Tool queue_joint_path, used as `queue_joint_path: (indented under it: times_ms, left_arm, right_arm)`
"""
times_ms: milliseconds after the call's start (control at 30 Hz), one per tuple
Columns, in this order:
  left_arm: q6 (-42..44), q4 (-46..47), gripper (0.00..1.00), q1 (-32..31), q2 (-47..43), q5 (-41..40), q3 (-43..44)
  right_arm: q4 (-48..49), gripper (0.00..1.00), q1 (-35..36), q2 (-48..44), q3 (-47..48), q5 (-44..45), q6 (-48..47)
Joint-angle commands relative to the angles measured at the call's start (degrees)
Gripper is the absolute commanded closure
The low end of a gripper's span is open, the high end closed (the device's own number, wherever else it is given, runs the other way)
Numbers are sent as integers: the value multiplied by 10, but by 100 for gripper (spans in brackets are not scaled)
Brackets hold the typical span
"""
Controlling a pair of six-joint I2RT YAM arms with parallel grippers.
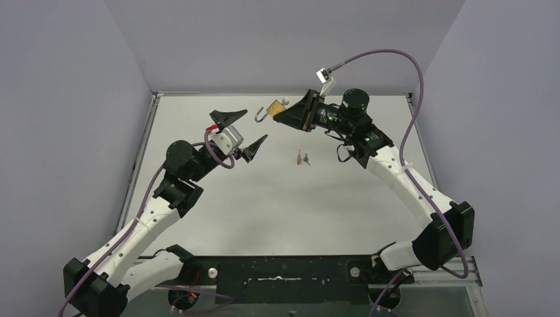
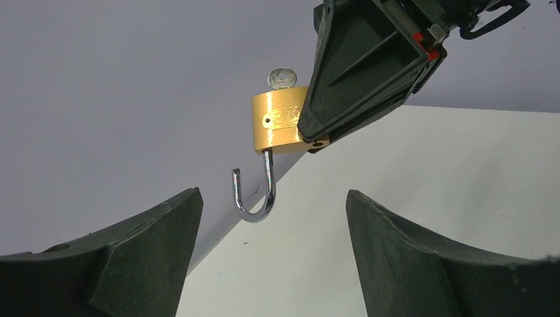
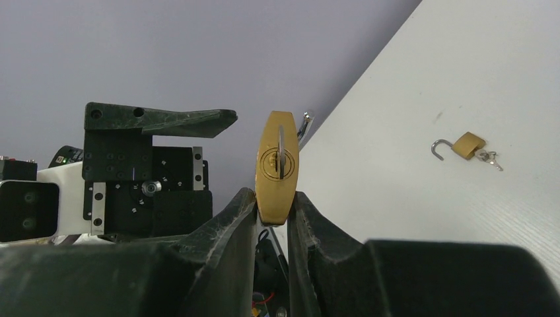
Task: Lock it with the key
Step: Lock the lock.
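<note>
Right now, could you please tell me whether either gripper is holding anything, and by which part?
The right gripper clamps the brass padlock by the sides of its body; the left gripper is open and empty.

Robot lab: 2 arms on table w/ grey walls.

Inspection finds no legible text, brand, number or sign in any view. The brass padlock carries an embossed band across its face, possibly lettering or only ornament; the marks are too fine to read. The smaller padlock is too small to judge
</note>
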Motion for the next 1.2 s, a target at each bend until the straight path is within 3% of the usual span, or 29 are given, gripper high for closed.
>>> queue_joint_path:
  times_ms: [0, 100, 267, 500, 733, 1000, 1067, 1133, 1167]
  left_arm:
    - [23, 46, 26, -5, 16, 1, 17]
    - [29, 29, 39, -5, 38, 17, 35]
    - [16, 30, 54, -5, 48, 47, 49]
    - [4, 17, 98, -5, 38, 59, 46]
    - [-82, -9, 100, 1, 41, 150, 80]
    - [-316, 59, 100, 34, 49, 260, 113]
    - [-365, 77, 100, 47, 54, 273, 122]
    - [-419, 103, 100, 65, 64, 292, 131]
    - [-452, 127, 100, 75, 73, 303, 136]
  right_arm:
    - [73, 100, 11, -3, 41, -22, 12]
    - [73, 100, 13, -1, 46, -27, 13]
    - [68, 100, 15, -4, 45, -30, 11]
    - [68, 100, 13, -1, 41, -35, 10]
    - [66, 100, 13, 4, 43, -41, 0]
    - [5, 99, 14, 4, 71, -9, -116]
    - [16, 77, 16, 1, 68, -5, -147]
    - [26, 45, 20, -3, 65, -2, -178]
    - [34, 35, 20, -4, 63, -1, -191]
